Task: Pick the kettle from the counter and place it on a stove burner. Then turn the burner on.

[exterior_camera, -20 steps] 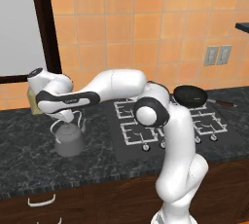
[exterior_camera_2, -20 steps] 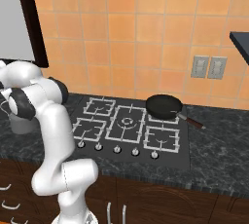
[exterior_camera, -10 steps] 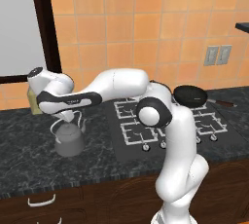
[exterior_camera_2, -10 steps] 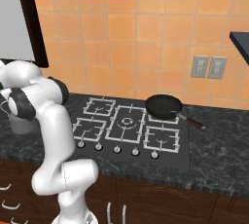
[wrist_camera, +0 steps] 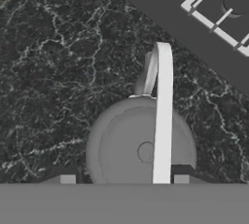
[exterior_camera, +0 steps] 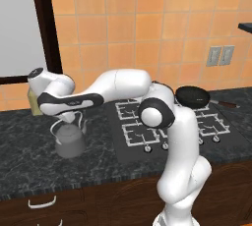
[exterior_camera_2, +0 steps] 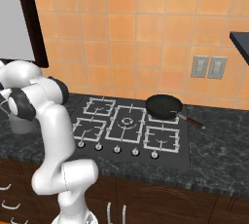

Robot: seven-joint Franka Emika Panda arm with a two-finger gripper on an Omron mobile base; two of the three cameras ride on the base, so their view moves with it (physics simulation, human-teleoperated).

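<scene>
Grey metal kettle [exterior_camera: 69, 140] stands upright on the black worktop [exterior_camera: 29, 163], left of the cooktop [exterior_camera_2: 127, 126] and well apart from it. The arm reaches over it from the right; gripper [exterior_camera: 70, 121] sits directly above the kettle, at the arched handle [wrist_camera: 162, 113].

Hand view: looking straight down on the lid, knob [wrist_camera: 146, 152] near centre, handle crossing the lid as a pale band. Two finger tips just show at the bottom, one each side of the lid. The jaws are still apart, not yet closed on the handle between them.

Step in hand, as I judge it: closing on the handle before the lift. To do it well:
- keep the jaws square across the handle band, so it is pinched on its flat sides
- grip at the crown of the arch, above the knob, so the kettle hangs level
- lift straight up before swinging right to the large burner [exterior_camera_2: 128, 121]
- keep clear of the frying pan [exterior_camera_2: 165, 106] on the back right burner

Orientation: kettle axis vertical. In the hand view the handle's long axis runs bottom to top, and a narrower pale piece beside its far end looks like the spout [wrist_camera: 147, 74], pointing the same way, towards the cooktop, at a steep slant to its edge. Not certain.
</scene>
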